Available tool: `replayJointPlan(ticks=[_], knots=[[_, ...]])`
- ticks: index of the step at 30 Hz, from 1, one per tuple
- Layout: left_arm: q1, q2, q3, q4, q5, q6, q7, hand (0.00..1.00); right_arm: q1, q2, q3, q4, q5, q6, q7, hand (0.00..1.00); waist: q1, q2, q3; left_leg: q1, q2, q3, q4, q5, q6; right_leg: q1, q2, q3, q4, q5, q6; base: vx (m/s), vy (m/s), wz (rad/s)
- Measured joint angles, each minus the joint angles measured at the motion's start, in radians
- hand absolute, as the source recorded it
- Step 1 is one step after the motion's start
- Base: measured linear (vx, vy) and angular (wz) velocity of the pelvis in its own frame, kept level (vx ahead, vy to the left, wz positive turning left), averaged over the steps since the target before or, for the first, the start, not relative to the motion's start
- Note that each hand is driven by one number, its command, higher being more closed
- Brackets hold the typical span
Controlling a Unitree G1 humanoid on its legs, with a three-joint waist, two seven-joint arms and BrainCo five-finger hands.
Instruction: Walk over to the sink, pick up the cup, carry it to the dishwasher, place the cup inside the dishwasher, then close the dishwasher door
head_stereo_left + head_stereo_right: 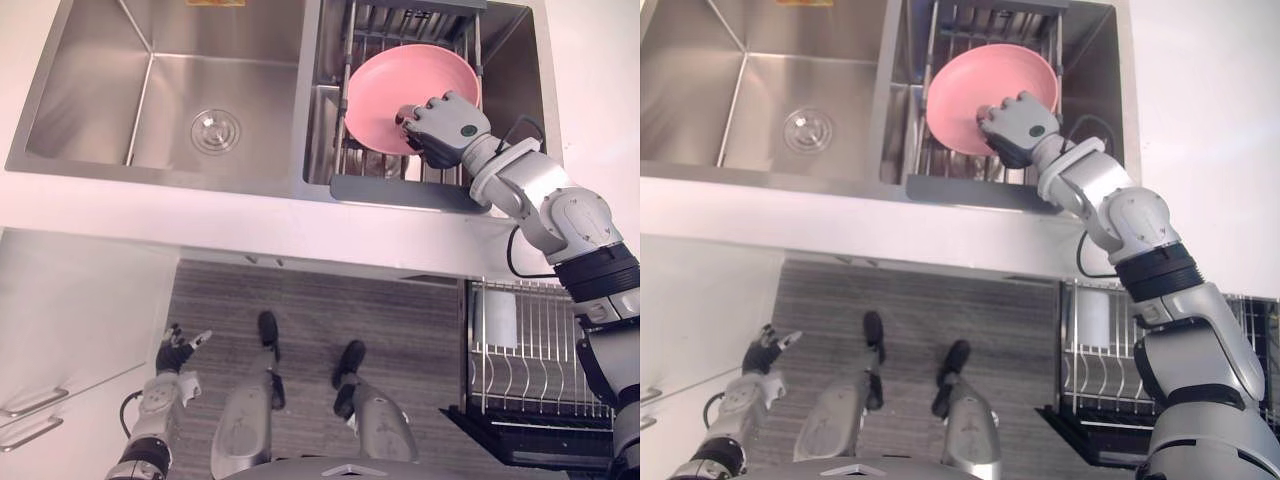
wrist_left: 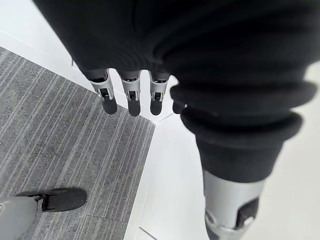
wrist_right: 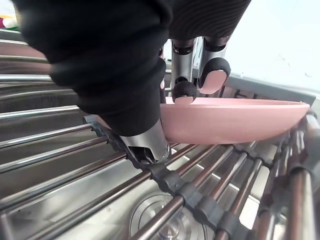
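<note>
A kitchen, plain from the double stainless steel sink set in a white counter, the wire rack across one basin and the open dishwasher below

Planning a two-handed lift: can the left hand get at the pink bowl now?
Probably not: the left hand hangs open low beside the cabinet, below the counter, while the pink bowl sits in the sink rack, pinched by the right hand.

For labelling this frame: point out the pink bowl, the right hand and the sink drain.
pink bowl [image 1: 385, 88]: left eye view, its inner face.
right hand [image 1: 447, 125]: left eye view, the hand's light grey back.
sink drain [image 1: 215, 130]: left eye view, its centre.
</note>
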Motion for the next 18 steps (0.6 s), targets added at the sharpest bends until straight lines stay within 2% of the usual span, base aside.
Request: replayJointPlan(ticks=[7,18], knots=[[0.000,-0.001,0.001,0.000,0.001,-0.020,0.023,0.00,0.000,0.000,-0.060,-0.030,-0.005,0.018,-0.112,1.00,-0.006,0.000,0.000,-0.001,0.000,-0.001,0.000,0.001,0.000,-0.002,-0.001,-0.002,0.003,-0.001,-0.001,0.04,-0.001,0.00],[0.002,-0.002,0.001,-0.001,0.001,-0.022,0.024,0.00,0.005,0.000,-0.121,-0.069,0.007,0.028,-0.137,1.00,-0.019,0.001,-0.001,0.001,-0.001,-0.006,0.000,0.003,0.001,0.001,-0.002,-0.007,0.006,-0.002,0.000,0.00,0.000,0.00]])
